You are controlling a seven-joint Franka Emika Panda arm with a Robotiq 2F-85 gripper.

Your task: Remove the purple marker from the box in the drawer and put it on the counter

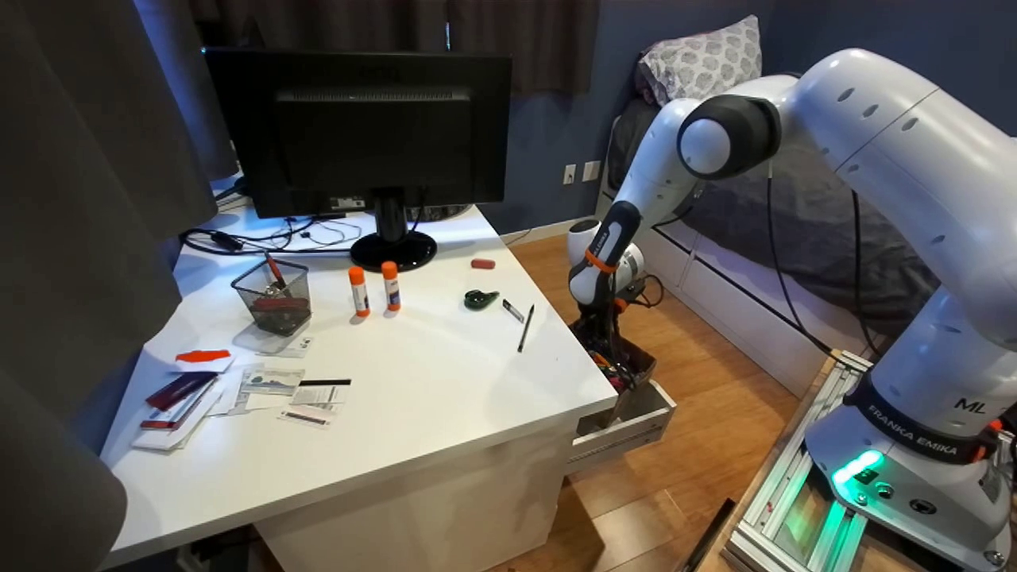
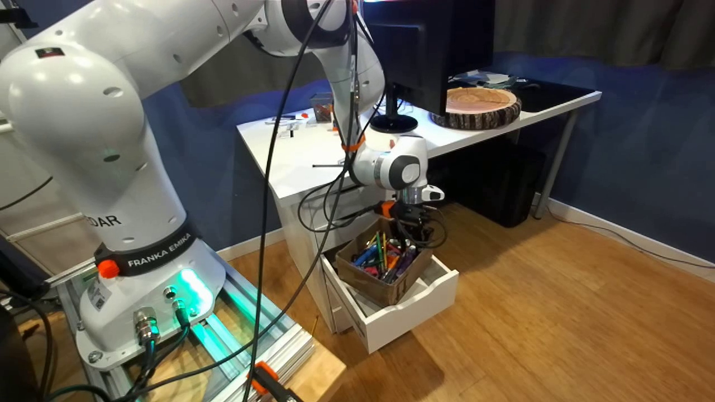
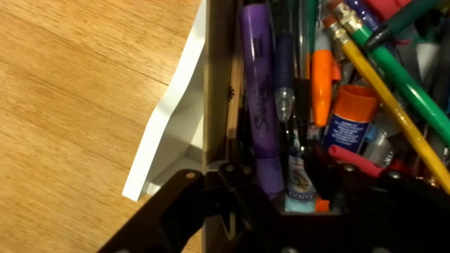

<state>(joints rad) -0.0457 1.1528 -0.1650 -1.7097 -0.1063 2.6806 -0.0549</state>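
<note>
Below me the purple Sharpie marker (image 3: 261, 98) lies lengthwise near one wall of the crowded brown box (image 2: 363, 282) — which sits in the pulled-out white drawer (image 2: 413, 316), lower than the white counter (image 1: 429, 381).

Pens (image 3: 284, 66) crowding purple marker (image 3: 260, 88), box wall (image 3: 215, 88) near

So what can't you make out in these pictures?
Wrist view: whether the gripper touches the purple marker; dark blur hides it.
Wrist view: the opposite wall of the box, cut off by the right edge.
In an exterior view: print on the papers, too small.
</note>
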